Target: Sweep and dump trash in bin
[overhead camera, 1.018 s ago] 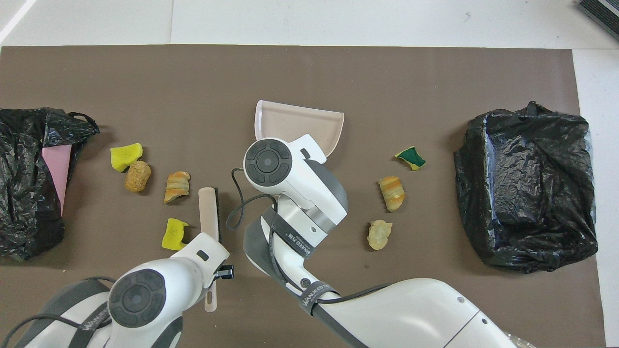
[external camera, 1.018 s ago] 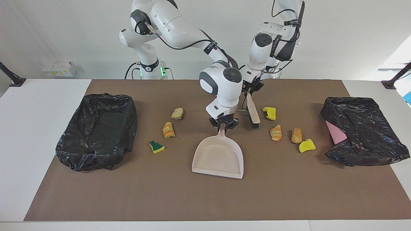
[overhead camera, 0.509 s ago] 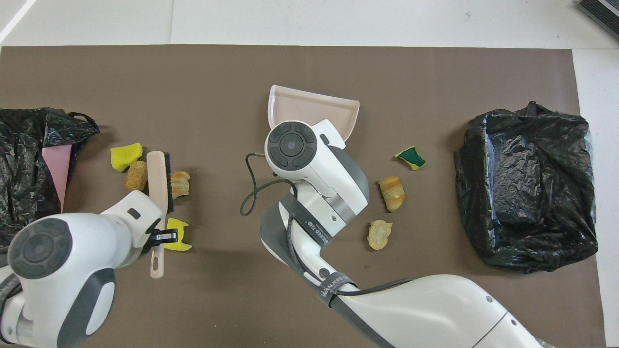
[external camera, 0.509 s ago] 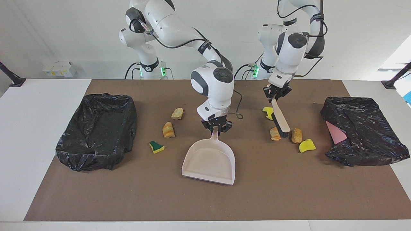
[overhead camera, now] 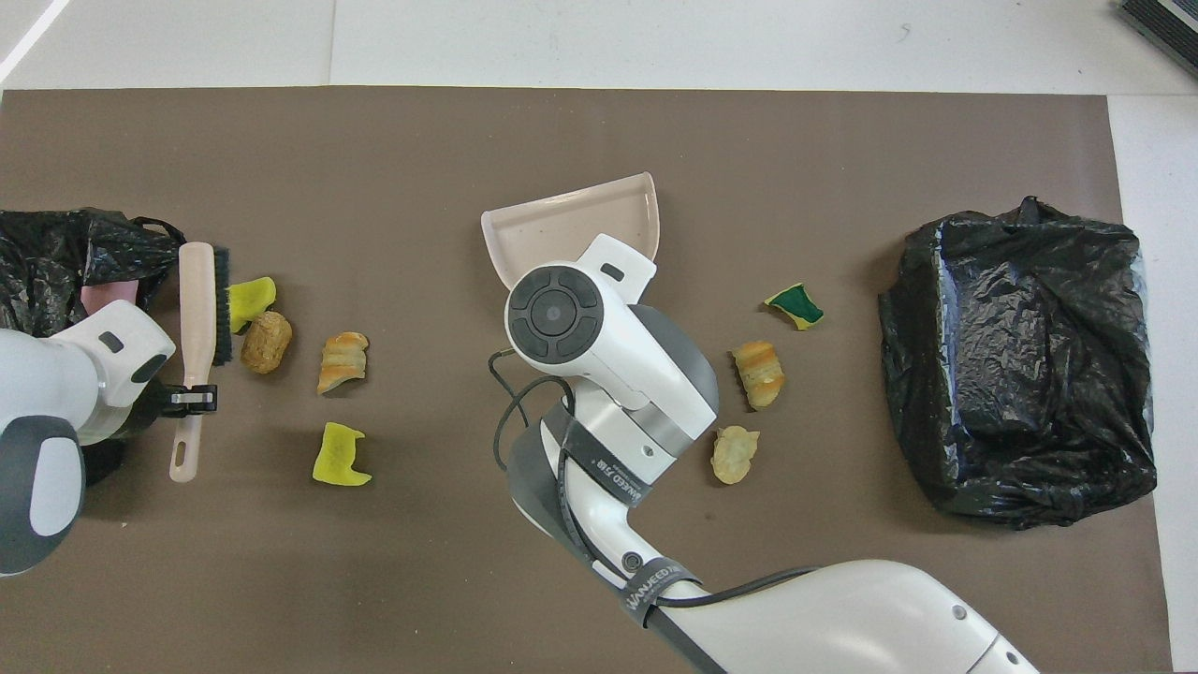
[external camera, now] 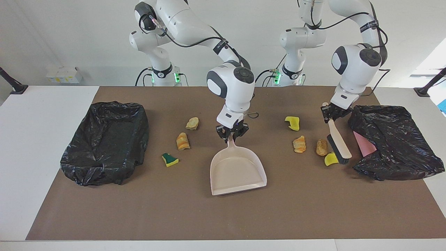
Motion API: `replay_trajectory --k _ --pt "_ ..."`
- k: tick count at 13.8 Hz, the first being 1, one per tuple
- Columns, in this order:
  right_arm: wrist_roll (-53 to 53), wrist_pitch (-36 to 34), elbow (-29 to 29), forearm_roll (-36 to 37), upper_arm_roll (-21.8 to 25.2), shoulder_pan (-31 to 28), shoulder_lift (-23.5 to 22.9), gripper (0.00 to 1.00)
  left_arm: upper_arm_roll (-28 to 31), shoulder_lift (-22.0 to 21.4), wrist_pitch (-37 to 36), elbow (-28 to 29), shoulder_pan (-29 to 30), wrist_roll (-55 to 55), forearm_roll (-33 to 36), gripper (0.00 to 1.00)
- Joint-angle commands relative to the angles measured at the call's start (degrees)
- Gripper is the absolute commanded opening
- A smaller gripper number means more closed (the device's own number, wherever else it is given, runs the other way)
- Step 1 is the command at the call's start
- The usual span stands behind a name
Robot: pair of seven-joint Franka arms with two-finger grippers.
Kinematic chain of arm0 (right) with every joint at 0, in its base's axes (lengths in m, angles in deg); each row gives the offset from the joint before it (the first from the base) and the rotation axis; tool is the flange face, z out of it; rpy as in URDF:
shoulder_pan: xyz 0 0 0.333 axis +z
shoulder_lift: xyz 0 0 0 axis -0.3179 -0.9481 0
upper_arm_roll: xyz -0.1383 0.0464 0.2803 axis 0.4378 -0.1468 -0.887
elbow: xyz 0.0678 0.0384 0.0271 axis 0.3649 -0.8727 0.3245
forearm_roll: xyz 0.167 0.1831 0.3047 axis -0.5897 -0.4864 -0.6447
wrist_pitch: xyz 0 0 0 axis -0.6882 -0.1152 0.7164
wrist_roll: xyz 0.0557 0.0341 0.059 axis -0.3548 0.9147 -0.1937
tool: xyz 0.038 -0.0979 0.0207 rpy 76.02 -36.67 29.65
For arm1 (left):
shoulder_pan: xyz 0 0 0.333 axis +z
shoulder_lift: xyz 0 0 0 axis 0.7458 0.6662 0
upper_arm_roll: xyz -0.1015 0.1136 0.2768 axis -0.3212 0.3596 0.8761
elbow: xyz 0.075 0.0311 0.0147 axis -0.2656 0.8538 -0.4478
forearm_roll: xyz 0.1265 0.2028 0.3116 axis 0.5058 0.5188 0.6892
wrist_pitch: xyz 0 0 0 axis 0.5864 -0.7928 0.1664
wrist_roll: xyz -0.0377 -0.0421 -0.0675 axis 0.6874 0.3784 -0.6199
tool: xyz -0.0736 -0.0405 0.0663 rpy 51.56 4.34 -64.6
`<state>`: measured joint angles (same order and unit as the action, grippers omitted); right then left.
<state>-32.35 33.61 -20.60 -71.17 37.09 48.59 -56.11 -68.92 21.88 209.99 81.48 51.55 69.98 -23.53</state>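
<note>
The right arm [external camera: 195,31], white with grey joints, comes from its base at the right arm's end and bends down over the middle of the table, wrist pointing almost straight down. Its black two-finger right gripper [external camera: 231,134] is clamped on the handle of the pale pink plastic dustpan [external camera: 237,169], whose pan is held above the brown mat. The left arm [external camera: 355,59] arches high and drops at the left arm's end of the table, its wrist pointing straight down. The left gripper [external camera: 332,113] is closed tight around the handle of the cream hand brush with black bristles [external camera: 338,143], which slants downward, bristle end lowest.
</note>
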Motion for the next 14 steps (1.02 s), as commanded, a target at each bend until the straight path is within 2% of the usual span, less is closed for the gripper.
replay_trajectory --k 1,4,6,10,14 --pt "13.07 0.79 -2.05 1.16 -0.26 -1.31 1.81 0.03 -0.72 3.5 2.94 -1.54 3.96 -2.41 1.09 0.0" --pt "27.31 0.09 -2.13 1.25 -0.26 -1.49 1.98 0.02 -0.81 6.76 3.74 -2.16 5.47 -2.5 1.09 0.0" --pt "36.72 -0.18 -2.14 1.25 -0.26 -1.66 2.25 0.0 -0.98 7.03 3.39 -1.72 4.76 -1.79 1.09 0.0" --pt "60.27 -2.81 -2.05 0.81 -0.43 -3.77 2.95 0.0 -1.16 6.24 2.94 -0.24 -0.67 1.79 0.74 0.0" --pt "73.91 -5.63 -2.92 0.11 -0.7 -3.86 3.74 0.0 -1.16 5.62 2.86 0.91 -8.32 11.62 -0.05 0.0"
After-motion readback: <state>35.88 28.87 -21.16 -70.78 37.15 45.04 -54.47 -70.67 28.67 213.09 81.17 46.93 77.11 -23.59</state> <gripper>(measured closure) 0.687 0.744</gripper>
